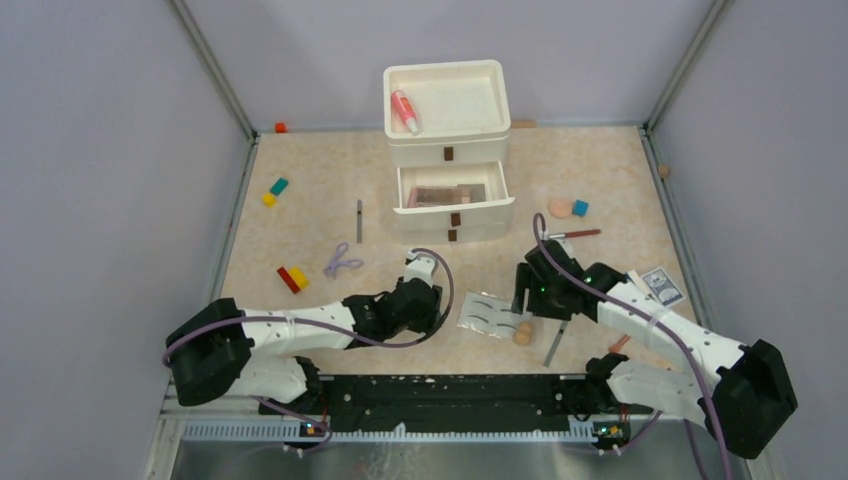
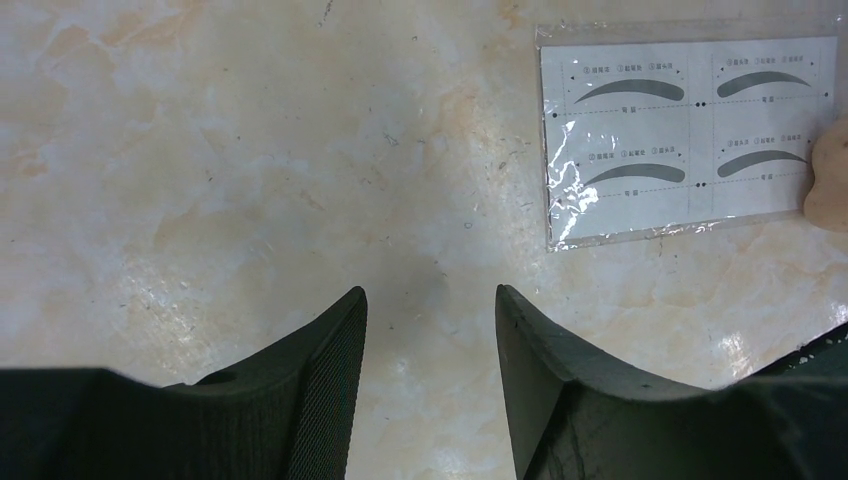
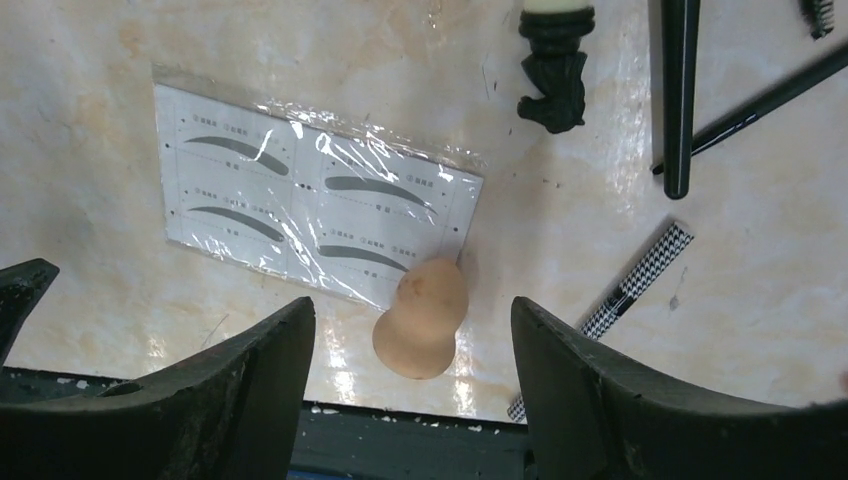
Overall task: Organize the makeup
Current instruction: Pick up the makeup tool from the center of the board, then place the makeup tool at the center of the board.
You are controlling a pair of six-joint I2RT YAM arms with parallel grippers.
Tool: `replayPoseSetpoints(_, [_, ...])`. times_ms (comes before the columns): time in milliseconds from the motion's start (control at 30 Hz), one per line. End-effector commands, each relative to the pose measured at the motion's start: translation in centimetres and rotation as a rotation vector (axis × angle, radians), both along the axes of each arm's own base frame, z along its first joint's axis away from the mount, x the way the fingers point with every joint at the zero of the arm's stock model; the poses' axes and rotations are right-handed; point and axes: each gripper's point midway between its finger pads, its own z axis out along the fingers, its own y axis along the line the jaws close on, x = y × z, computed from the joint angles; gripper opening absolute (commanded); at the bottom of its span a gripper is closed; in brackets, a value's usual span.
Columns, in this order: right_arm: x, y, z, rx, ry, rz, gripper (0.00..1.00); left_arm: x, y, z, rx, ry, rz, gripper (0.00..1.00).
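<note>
The sponge (image 3: 422, 320) lies on the near right corner of the eyebrow card (image 3: 310, 210), its length running between the wide-spread fingers of the right gripper (image 3: 408, 302), which is nearer than the open left gripper (image 2: 430, 292) left of the card.

The peach sponge (image 2: 830, 175) is cut off by the left wrist view's right edge.

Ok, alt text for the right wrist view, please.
The open right gripper hovers over a peach gourd-shaped sponge at the edge of a plastic-wrapped white eyebrow card on a marbled tabletop; a checkered pencil lies nearby.
</note>
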Motion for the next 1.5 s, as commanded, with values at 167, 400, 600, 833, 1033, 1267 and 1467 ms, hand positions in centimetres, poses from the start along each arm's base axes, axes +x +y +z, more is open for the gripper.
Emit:
replayPoseSetpoints(167, [-3.1, 1.4, -2.6, 0.006, 0.145, 0.043, 0.59, 1.4, -1.3, 1.3, -0.019, -0.048, 0.029, 0.56])
replayPoseSetpoints(400, [-3.6, 0.8, -4.1, -0.066, 0.193, 0.079, 0.49, 1.7, -1.5, 1.2, -0.013, -0.051, 0.034, 0.56])
replayPoseSetpoints(600, [-1.2, 2.0, -2.0, -0.017, 0.082, 0.056, 0.27, 1.9, -1.1, 1.2, 0.006, -0.056, 0.049, 0.56])
replayPoseSetpoints(833, [5.9, 1.5, 3.8, -0.008, -0.174, -0.029, 0.22, 2.3, -0.7, 1.6, 0.028, -0.074, 0.065, 0.57])
replayPoseSetpoints(1033, [12.9, 0.7, 4.1, 0.113, -0.24, -0.095, 0.57, 2.0, -1.2, 1.7, 0.018, -0.061, 0.038, 0.57])
replayPoseSetpoints(1267, [10.8, 2.5, 0.7, 0.143, -0.112, 0.032, 0.66, -1.1, -3.6, 2.0, -0.038, -0.048, -0.181, 0.59])
replayPoseSetpoints(1467, [8.1, 3.5, -0.2, 0.194, -0.133, 0.144, 0.52, -4.4, -6.1, 2.0, -0.106, -0.056, -0.344, 0.52])
